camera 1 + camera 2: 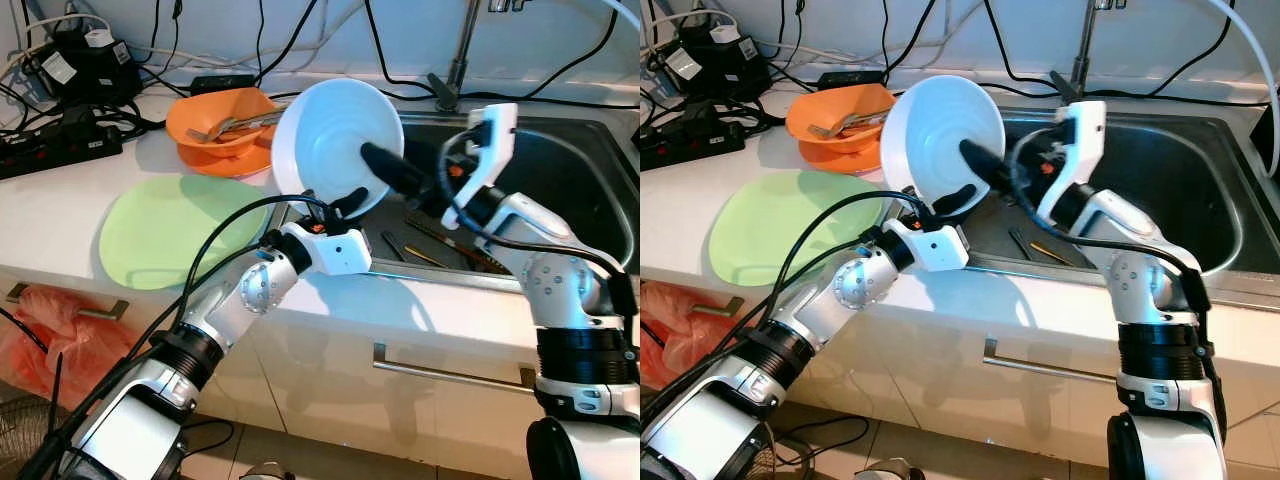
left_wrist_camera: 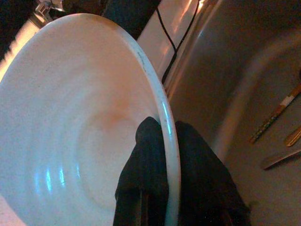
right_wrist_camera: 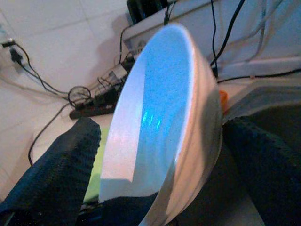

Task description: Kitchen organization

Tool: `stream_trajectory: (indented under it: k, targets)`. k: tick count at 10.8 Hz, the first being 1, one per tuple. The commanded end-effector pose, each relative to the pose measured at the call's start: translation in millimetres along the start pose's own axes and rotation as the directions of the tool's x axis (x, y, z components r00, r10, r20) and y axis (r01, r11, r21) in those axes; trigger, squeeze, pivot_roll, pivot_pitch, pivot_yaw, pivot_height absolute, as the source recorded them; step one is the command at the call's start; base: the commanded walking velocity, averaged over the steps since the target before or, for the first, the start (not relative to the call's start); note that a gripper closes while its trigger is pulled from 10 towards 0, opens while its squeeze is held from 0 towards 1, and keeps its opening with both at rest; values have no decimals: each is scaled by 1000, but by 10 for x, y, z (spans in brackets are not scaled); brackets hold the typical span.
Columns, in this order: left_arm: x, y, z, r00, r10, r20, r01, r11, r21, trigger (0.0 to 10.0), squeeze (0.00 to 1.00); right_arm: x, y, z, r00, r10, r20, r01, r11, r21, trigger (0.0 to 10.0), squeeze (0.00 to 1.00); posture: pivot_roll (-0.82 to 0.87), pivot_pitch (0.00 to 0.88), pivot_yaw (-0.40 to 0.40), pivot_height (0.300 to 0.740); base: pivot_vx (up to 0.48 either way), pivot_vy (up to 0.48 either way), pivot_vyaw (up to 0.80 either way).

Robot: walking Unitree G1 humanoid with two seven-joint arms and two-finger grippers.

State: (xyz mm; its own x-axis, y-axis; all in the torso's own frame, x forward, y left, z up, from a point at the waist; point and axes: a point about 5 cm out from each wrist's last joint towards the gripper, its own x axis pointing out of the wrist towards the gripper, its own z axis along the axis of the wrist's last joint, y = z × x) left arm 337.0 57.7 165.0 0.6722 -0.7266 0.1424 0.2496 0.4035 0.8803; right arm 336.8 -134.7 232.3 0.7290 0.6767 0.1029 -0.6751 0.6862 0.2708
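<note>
A white bowl (image 1: 330, 135) is held up on edge over the left rim of the sink (image 1: 560, 170), its hollow facing me. My left gripper (image 1: 345, 205) is shut on the bowl's lower rim, one finger (image 2: 146, 160) inside and one outside. My right gripper (image 1: 372, 152) reaches in from the sink side and stands open astride the bowl's right rim. One of its fingers (image 1: 395, 172) lies across the inside, the other is hidden behind the bowl. In the right wrist view the bowl (image 3: 160, 127) stands between the two spread fingers (image 3: 56, 174).
An orange bowl (image 1: 220, 125) holding utensils sits on the counter behind, with a green plate (image 1: 170, 230) in front of it. Cutlery (image 1: 430, 250) lies in the sink under the faucet (image 1: 455, 60). Power strips and cables (image 1: 60, 140) crowd the back left. A red bag (image 1: 40, 320) hangs below.
</note>
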Motion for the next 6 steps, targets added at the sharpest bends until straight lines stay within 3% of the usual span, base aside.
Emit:
stream_trajectory:
  k: [1, 4, 5, 6]
  targets:
    - [77, 135, 102, 997, 37, 61, -40, 998, 52, 0, 0, 45, -31, 22, 999, -42, -22, 41, 999, -27, 10000, 0, 148, 27, 78, 740, 0, 0, 0]
    - [86, 147, 189, 992, 48, 115, -64, 989, 137, 0, 0, 236, -29, 107, 989, -132, -60, 129, 990, -55, 10000, 0, 153, 26, 74, 740, 0, 0, 0]
    - [76, 139, 194, 991, 56, 120, -73, 987, 143, 431, 0, 276, -58, 121, 982, -171, -82, 167, 985, -52, 9333, 0, 154, 27, 72, 740, 0, 0, 0]
    - [58, 131, 183, 991, 68, 114, -86, 983, 160, 471, 0, 296, -102, 131, 973, -206, -100, 202, 978, -50, 0, 0, 153, 29, 67, 740, 0, 0, 0]
